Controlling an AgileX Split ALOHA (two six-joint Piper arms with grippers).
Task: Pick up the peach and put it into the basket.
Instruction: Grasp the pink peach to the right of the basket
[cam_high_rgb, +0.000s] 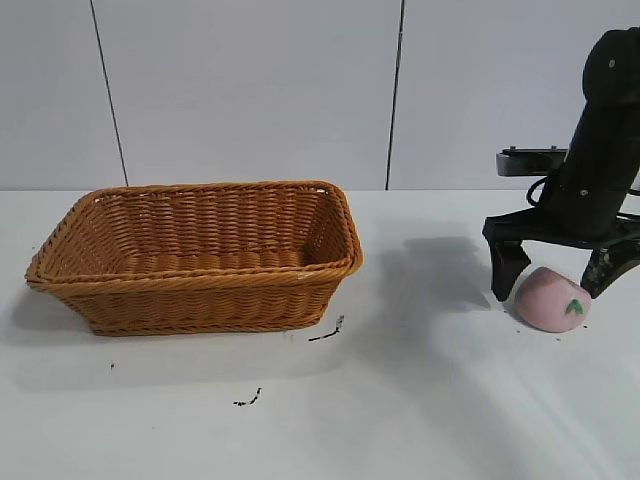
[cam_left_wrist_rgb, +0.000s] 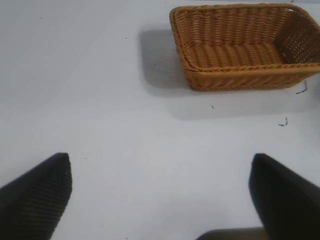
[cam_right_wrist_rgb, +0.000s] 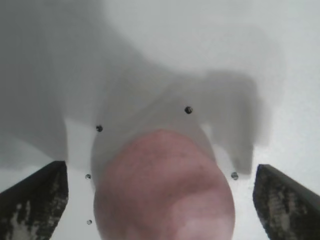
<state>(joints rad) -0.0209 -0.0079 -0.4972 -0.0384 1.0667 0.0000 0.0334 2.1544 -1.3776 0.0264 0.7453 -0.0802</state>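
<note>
No text, label, brand, number or sign can be read anywhere in these views

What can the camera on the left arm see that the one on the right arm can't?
Only the left wrist view shows the basket, empty on the table, and the left pincer spread open over bare tabletop. Only the right wrist view shows the peach, lying between the right pincer's open fingers with gaps on both sides. Both show the white table.
</note>
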